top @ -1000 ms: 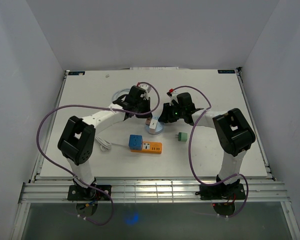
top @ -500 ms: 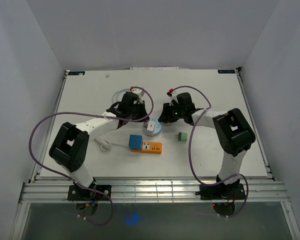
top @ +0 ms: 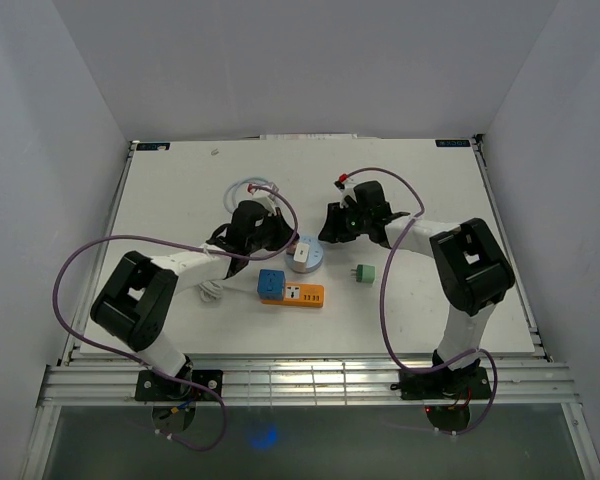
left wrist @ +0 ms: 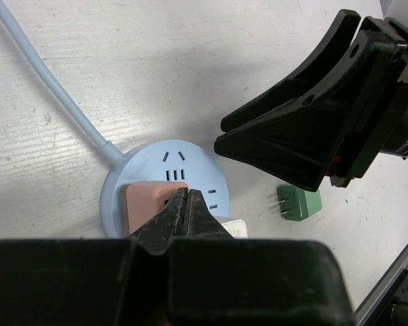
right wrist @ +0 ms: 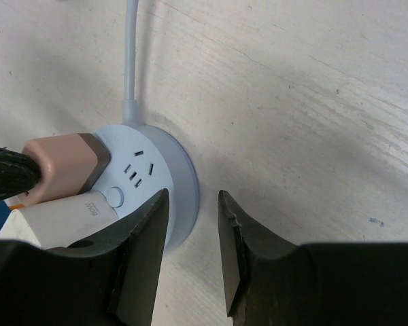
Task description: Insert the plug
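**Desk:** Where is the pink plug (left wrist: 146,204)?

**Photographer:** It is seated in the round blue socket (left wrist: 190,159) at mid-table (top: 430,200). A white plug (right wrist: 54,219) sits just beside it on the same face.

**Desk:** And the left gripper (left wrist: 185,197)?

**Photographer:** Its fingers are pressed together with nothing between them, and the tips are at the pink plug's top edge. The right wrist view shows a black finger against the plug's side. How firmly it bears on the plug cannot be told.

**Desk:** The right gripper (right wrist: 192,210)?

**Photographer:** It hangs low over the table just beside the socket, on the side away from the pink plug. Its fingers stand a narrow gap apart and hold nothing.

**Desk:** What else is on the table?

**Photographer:** A green plug (left wrist: 300,202) lies loose to the right of the socket, clear of it, with its prongs turned toward it. An orange strip (top: 305,295) with a blue cube (top: 270,283) at its left end lies nearer the arm bases. The socket's pale cord (left wrist: 41,68) runs off toward the back left.
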`<state>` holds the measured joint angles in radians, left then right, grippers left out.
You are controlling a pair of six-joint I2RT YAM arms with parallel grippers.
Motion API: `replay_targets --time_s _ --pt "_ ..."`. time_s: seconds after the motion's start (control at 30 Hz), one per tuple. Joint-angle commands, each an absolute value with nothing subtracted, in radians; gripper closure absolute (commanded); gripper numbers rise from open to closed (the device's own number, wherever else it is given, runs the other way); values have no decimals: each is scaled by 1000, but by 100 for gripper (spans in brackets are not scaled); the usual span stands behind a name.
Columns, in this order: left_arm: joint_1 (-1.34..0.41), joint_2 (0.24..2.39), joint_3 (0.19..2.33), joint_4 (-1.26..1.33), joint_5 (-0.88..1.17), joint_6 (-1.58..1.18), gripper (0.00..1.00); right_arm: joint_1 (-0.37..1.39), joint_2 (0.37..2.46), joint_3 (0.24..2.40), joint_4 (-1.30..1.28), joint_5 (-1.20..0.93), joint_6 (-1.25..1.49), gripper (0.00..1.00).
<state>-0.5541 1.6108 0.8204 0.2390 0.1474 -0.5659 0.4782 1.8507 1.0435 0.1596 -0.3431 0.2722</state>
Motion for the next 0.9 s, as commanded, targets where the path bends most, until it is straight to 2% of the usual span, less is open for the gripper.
replay_targets --time_s 0.0,0.3,0.4,0.43,0.47,0.67,0.73,0.87 --pt "-548 1654 715 96 133 -563 100 476 1781 1085 143 -331 253 59" --pt "-546 1664 675 141 126 -578 100 460 1654 1051 48 -290 215 53" --pt "-546 1631 701 101 106 -563 100 436 1605 1011 23 -284 212 45" --pt "-546 1623 712 88 101 -560 99 422 1580 993 3 -287 212 40" --pt "-546 1615 724 71 98 -552 96 417 1566 983 2 -287 212 38" --pt "-546 1545 804 -32 84 -529 62 407 1451 928 -122 -209 173 23" --pt "-546 1536 843 -58 80 -520 57 397 1416 916 -141 -192 166 16" --pt "-546 1522 902 -100 81 -505 50 384 1381 881 -196 -160 190 13"
